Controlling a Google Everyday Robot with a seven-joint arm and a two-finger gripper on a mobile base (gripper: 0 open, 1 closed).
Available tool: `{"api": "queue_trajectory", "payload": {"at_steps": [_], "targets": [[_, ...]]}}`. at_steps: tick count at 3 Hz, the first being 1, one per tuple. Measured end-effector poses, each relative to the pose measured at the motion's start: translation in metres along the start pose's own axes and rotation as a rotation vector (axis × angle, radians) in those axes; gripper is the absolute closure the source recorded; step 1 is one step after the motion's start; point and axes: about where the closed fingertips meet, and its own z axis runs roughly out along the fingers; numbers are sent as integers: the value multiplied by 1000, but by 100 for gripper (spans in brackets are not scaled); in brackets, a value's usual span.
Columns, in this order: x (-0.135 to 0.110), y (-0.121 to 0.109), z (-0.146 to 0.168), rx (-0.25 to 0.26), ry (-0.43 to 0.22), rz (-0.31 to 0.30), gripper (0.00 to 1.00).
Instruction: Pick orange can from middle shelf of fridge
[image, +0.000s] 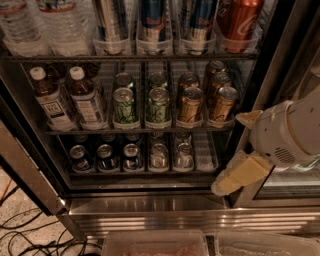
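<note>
Orange cans (190, 105) fill the middle shelf's (100, 132) right trays (220, 122); claw (241, 173) lower right, state unclear.

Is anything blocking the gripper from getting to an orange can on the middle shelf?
Nothing visible does. The gripper hangs low right, before the door frame, and the nearest orange can stands at the front of the middle shelf, uncovered.

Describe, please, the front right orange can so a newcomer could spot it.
In the steel fridge, above the cream gripper at lower right, find the dark wire middle shelf. The coppery orange can stands frontmost in the rightmost lane; its twin and green cans stand left.
</note>
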Motion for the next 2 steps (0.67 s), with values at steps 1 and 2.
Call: {"api": "queue_trajectory", "payload": {"at_steps": [1,2], "targets": [[-25,5,15,53,-168,81,0],[-81,8,15,96,-331,152,0]]}}
